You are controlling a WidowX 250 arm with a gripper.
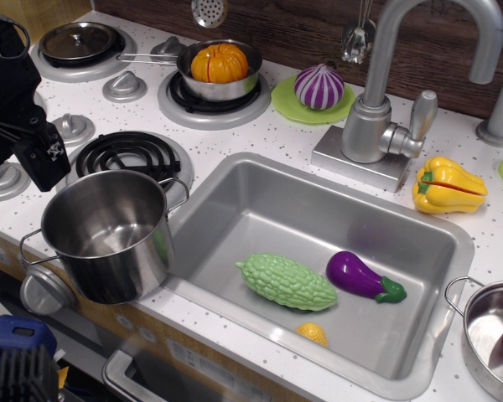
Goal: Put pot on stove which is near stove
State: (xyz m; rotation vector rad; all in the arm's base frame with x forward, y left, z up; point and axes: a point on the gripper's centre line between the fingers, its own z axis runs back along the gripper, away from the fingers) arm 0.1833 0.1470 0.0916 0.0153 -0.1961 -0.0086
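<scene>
The pot [109, 239], a tall shiny steel stockpot with two wire loop handles, is upright at the counter's front left, between the front stove burner and the sink, its base reaching the counter's front edge. The stove [127, 153], a grey plate with a black spiral coil, lies just behind the pot and is bare. My black gripper [44, 167] hangs at the pot's back-left rim, very close to it. Its jaws are open and do not grip the rim.
The sink [235, 180] to the right holds a green bitter gourd [285, 282], a purple eggplant [362, 276] and a small yellow piece [313, 333]. A saucepan with an orange pumpkin [220, 63] sits on the back burner. Grey knobs [71, 126] lie left of the coil. A shallower steel pot [495, 335] stands at far right.
</scene>
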